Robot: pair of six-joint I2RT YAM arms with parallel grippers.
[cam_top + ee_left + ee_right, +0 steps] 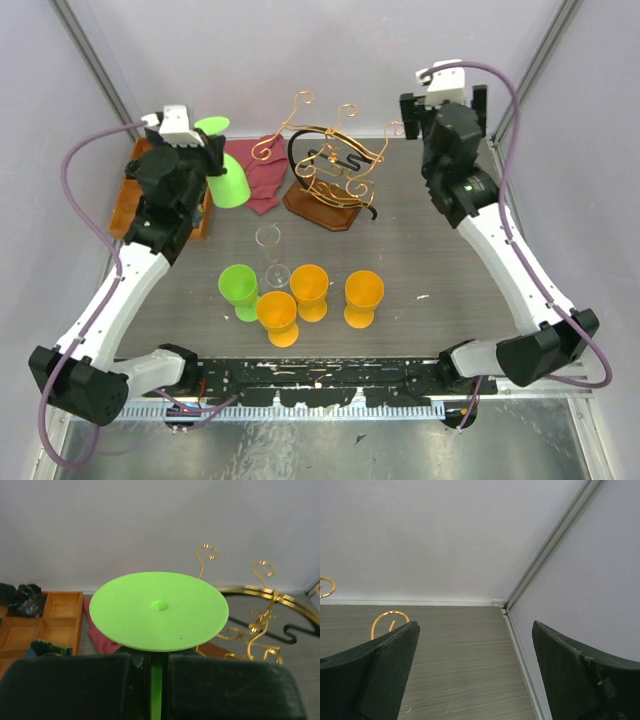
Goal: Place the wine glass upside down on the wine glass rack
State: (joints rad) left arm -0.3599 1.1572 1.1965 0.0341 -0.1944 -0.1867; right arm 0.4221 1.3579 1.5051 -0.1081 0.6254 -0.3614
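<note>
Here's the left gripper (156,666), clenched on the stem of the bright green plastic wine glass (160,611). The glass is foot-up at upper left of the overhead view, just left of the gold wire wine glass rack (335,170). The right gripper (475,645) sits upper right with its fingers spread wide.

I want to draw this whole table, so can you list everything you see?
Held green plastic goblet: one, bright green, back left, base up.
Standing green plastic goblet: one, bright green, front centre.
Orange plastic goblets: three, orange, front centre, clustered.
Clear wine glass: one for sure, see-through, mid-table.
Gold wire wine glass rack: one, gold on a brown wooden base, back centre.
Maroon cloth: one, dark red, left of the rack.
Compartmented wooden tray: one, orange-brown, far left edge.
Left claw: one, black, shut on the held goblet's stem.
Right claw: one, black, open, back right.
</note>
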